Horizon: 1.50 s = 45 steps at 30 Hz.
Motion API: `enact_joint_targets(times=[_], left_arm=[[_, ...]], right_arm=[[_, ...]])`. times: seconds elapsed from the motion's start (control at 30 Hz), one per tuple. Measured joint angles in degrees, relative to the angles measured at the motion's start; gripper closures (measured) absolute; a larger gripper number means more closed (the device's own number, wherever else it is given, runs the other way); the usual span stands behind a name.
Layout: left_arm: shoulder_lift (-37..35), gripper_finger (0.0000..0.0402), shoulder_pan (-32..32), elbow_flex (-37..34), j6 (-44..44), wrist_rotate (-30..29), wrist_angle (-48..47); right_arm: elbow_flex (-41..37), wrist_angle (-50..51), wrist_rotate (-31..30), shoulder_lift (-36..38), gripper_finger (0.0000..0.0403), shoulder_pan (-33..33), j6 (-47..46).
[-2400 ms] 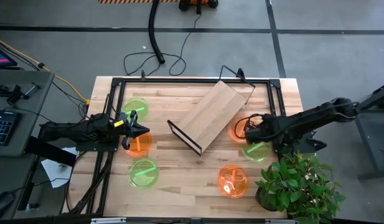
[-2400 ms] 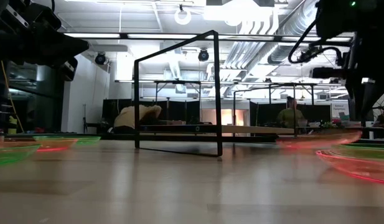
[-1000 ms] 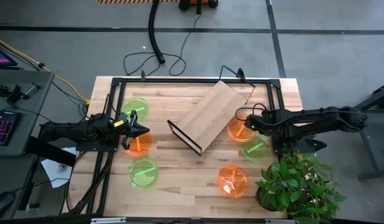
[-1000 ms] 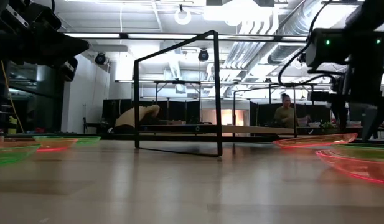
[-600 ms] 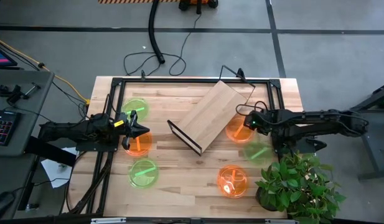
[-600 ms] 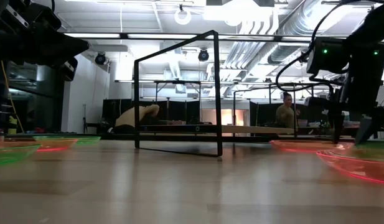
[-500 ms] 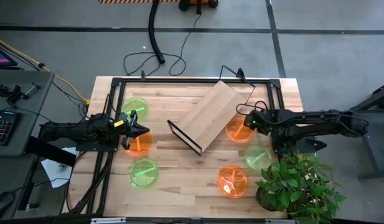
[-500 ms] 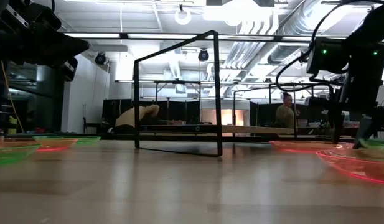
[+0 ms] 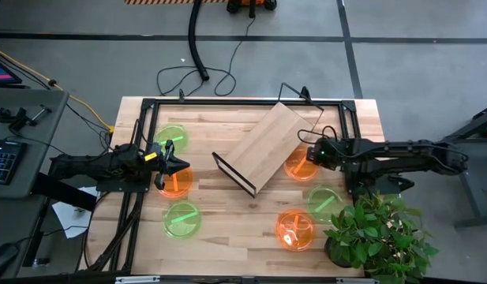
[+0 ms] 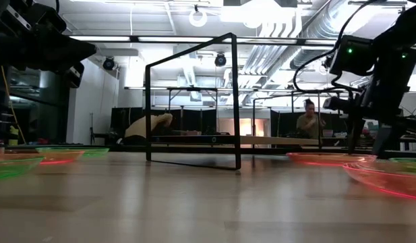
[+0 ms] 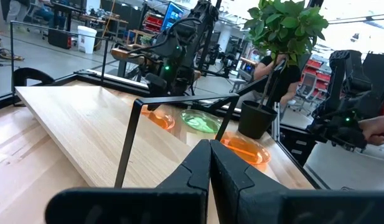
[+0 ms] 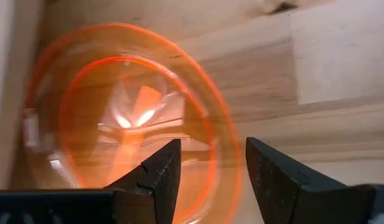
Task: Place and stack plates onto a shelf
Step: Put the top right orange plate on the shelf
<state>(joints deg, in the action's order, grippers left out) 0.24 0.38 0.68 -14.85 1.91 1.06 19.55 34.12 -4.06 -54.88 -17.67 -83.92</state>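
Wood-plank table (image 9: 251, 225) — workshop behind, with a person (image 10: 307, 121) seated. Right gripper (image 12: 210, 163) gapes over an orange plate (image 12: 126, 121); left gripper (image 11: 210, 163) — pinched closed, empty.

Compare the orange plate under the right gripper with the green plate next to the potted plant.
The orange plate sits against the shelf edge, with the right gripper over it, jaws open. The green plate lies apart from the shelf, nearer the potted plant, with no gripper over it. They differ in colour. Both are small round see-through plates lying flat on the table.

Plates: neon orange (image 9: 299, 165), neon green (image 9: 181, 218); shelf (image 9: 267, 145) light plywood.
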Motion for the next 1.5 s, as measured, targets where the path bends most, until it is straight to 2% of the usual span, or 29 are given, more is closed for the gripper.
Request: enact_joint_targets(times=[0.3, 0.37, 0.47, 0.53, 0.7, 0.93, 1.07, 1.3, 1.4, 1.5], left_arm=[[0.0, 0.0401, 0.0, 0.0, 0.0, 0.0, 0.0], [0.0, 0.0401, 0.0, 0.0, 0.0, 0.0, 0.0], [0.0, 0.0401, 0.0, 0.0, 0.0, 0.0, 0.0], [0.0, 0.0401, 0.0, 0.0, 0.0, 0.0, 0.0], [0.0, 0.0401, 0.0, 0.0, 0.0, 0.0, 0.0], [0.0, 0.0401, 0.0, 0.0, 0.0, 0.0, 0.0], [0.0, 0.0401, 0.0, 0.0, 0.0, 0.0, 0.0], [0.0, 0.0401, 0.0, 0.0, 0.0, 0.0, 0.0], [0.0, 0.0401, 0.0, 0.0, 0.0, 0.0, 0.0], [0.0, 0.0401, 0.0, 0.0, 0.0, 0.0, 0.0]], right_arm=[[-3.4, -2.9, 0.3, -0.6, 0.0293, 0.0, -1.9], [-3.4, -2.4, 0.5, -0.6, 0.0318, 0.0, -1.5], [-3.3, -1.4, 0.8, -0.1, 0.0374, 0.0, -0.8], [-2.9, -0.9, 1.4, 1.0, 0.0394, 0.0, 0.1], [-2.8, 2.9, 8.6, 5.7, 0.0400, 0.1, 2.9], [-2.7, 9.0, 12.4, 14.6, 0.0403, 0.1, 5.7], [-2.7, 9.0, 15.0, 19.9, 0.0403, 0.1, 6.5], [-2.6, 9.2, 24.1, 27.0, 0.0403, 0.1, 9.4], [-2.6, 10.8, 23.7, 28.3, 0.0403, 0.1, 9.2], [-2.6, 10.8, 19.6, 28.3, 0.0403, 0.1, 6.6]])
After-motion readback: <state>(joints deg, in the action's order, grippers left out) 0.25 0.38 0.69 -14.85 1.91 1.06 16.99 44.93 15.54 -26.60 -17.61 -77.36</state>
